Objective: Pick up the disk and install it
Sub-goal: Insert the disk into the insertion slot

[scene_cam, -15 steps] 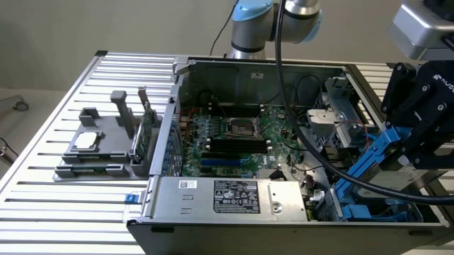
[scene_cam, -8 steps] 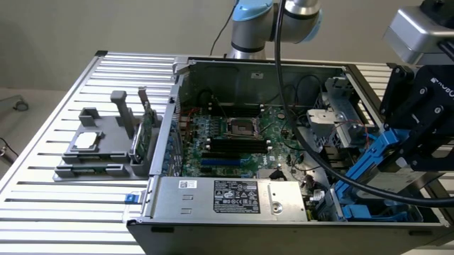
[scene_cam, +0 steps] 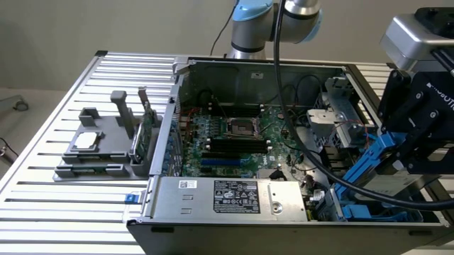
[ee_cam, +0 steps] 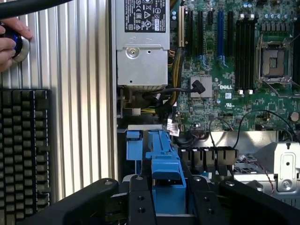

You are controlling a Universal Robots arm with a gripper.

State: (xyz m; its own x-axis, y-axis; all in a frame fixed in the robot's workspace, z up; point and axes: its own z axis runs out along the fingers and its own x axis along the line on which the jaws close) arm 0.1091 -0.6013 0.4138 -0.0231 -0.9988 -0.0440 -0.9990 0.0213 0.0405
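Observation:
The disk (scene_cam: 372, 154), a silver-grey drive in a blue plastic carrier, hangs tilted over the open computer case (scene_cam: 184, 95) at the exterior view's right. My black gripper (scene_cam: 408, 159) is shut on it from above. In the wrist view the blue carrier (ee_cam: 166, 171) sits clamped between my two black fingers (ee_cam: 140, 201), just above the blue drive bay (ee_cam: 133, 145) at the case's edge. That bay (scene_cam: 354, 210) is in the case's near right corner in the exterior view. The drive's upper part is hidden behind my gripper.
A grey fixture (scene_cam: 92, 149) with a small silver chip and an upright green card stands on the slatted table at the exterior view's left. Inside the case are the motherboard (scene_cam: 234, 138), power supply (scene_cam: 227, 196) and loose cables (scene_cam: 298, 133). A hand (ee_cam: 9, 42) and a keyboard (ee_cam: 23, 150) lie beside the case.

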